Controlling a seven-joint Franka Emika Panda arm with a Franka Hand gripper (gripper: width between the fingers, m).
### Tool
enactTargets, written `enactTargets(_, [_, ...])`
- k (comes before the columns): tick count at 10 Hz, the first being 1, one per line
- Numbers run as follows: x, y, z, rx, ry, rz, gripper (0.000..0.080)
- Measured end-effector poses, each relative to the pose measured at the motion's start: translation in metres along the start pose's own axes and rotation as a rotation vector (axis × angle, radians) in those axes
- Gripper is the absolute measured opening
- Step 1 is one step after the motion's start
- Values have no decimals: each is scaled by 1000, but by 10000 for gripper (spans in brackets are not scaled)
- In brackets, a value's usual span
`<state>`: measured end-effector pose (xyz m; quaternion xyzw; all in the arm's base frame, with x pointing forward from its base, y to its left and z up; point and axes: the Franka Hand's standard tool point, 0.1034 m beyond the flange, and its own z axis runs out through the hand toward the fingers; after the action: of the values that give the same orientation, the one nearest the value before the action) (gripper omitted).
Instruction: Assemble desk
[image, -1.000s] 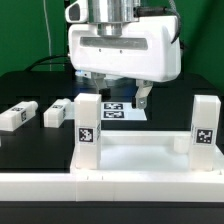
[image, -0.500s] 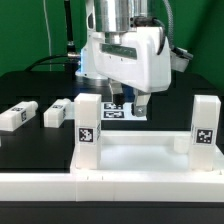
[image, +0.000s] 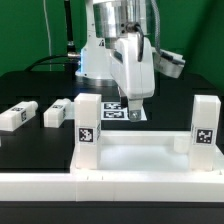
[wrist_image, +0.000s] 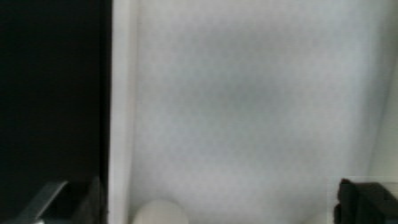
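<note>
The desk top (image: 140, 152), a white rimmed tray, lies at the front of the black table. Two white block legs stand upright in its near corners, one at the exterior view's left (image: 88, 126) and one at its right (image: 204, 128), both with square tags. Two loose legs (image: 17, 116) (image: 58, 113) lie on the table to the left. My gripper (image: 134, 110) hangs over the far side of the top, turned edge-on, open and holding nothing. In the wrist view its dark fingertips (wrist_image: 370, 200) frame a blurred white surface (wrist_image: 249, 100), and the gripper (wrist_image: 214, 205) is empty.
The marker board (image: 118, 108) lies flat behind the desk top, beyond the gripper. A long white rail wall (image: 110, 190) runs along the front edge. Cables and a green backdrop stand at the back.
The gripper has turned about its vertical axis, from broad side facing the camera to edge-on, and has shifted slightly right. Its jaws stay open. No part has moved.
</note>
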<state>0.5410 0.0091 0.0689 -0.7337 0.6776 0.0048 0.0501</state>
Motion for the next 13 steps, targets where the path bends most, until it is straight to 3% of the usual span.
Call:
enactTargets(2, [3,6,11,-15,8,3,649])
enactTargets(5, [6,23,45,-73,21,10,649])
enactTargets(11, [4,25,53,-82,27,-4,637])
enactTargets(13, [4,26,54,-83,27,-19,280])
